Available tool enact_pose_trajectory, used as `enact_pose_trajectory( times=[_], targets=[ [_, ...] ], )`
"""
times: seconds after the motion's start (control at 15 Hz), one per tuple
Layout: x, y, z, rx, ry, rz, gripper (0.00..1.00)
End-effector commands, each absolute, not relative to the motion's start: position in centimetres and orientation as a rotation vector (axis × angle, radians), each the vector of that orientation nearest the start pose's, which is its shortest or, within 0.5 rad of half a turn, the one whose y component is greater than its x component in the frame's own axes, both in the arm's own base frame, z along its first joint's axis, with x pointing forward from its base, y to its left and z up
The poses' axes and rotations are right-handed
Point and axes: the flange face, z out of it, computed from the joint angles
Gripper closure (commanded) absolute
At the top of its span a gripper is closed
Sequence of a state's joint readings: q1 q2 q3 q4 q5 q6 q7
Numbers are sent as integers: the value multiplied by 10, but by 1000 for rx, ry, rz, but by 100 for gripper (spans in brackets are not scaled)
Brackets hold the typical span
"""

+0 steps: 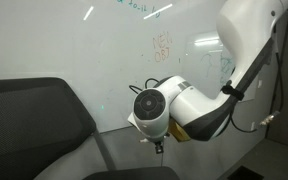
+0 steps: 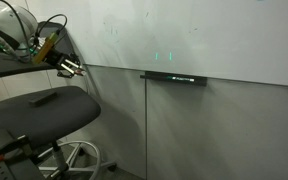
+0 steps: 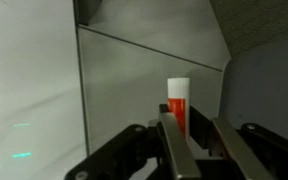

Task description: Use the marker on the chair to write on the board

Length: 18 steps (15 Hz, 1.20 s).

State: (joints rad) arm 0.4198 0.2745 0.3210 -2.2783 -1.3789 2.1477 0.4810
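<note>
My gripper (image 3: 192,128) is shut on a marker (image 3: 177,98) with an orange body and a white end, which sticks out past the fingertips. In both exterior views the gripper (image 2: 70,68) (image 1: 158,142) hangs in the air above the dark chair (image 2: 44,112) (image 1: 29,115), close in front of the white board (image 2: 204,35) (image 1: 74,40). The marker's tip is apart from the board surface. The board carries faint orange and green scribbles (image 1: 161,44).
A thin dark ledge piece (image 2: 174,77) sits at the board's bottom edge, with grey wall (image 2: 214,130) below. A small dark item (image 2: 44,97) lies on the chair seat. The chair's metal base (image 2: 74,158) stands on the floor.
</note>
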Motion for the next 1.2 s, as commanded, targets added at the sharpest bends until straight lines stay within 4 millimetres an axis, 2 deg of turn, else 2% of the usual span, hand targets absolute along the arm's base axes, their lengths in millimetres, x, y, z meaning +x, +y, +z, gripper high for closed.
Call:
enact_pose_trajectory(
  times=[0.0, 0.27, 0.47, 0.6, 0.73, 0.8, 0.87, 1.0, 1.13],
  targets=[
    [389, 318, 195, 1884, 1508, 287, 94],
    [367, 321, 142, 1970, 1691, 240, 94],
    [362, 323, 111, 1989, 1809, 234, 94],
    [369, 322, 98, 1966, 1875, 258, 94],
    [376, 319, 96, 1952, 1911, 286, 94],
    [378, 315, 94, 1962, 1928, 284, 85],
    [381, 312, 93, 1970, 1925, 283, 54],
    [389, 307, 91, 1985, 1940, 296, 56],
    [394, 304, 87, 2001, 1958, 305, 43]
  ],
)
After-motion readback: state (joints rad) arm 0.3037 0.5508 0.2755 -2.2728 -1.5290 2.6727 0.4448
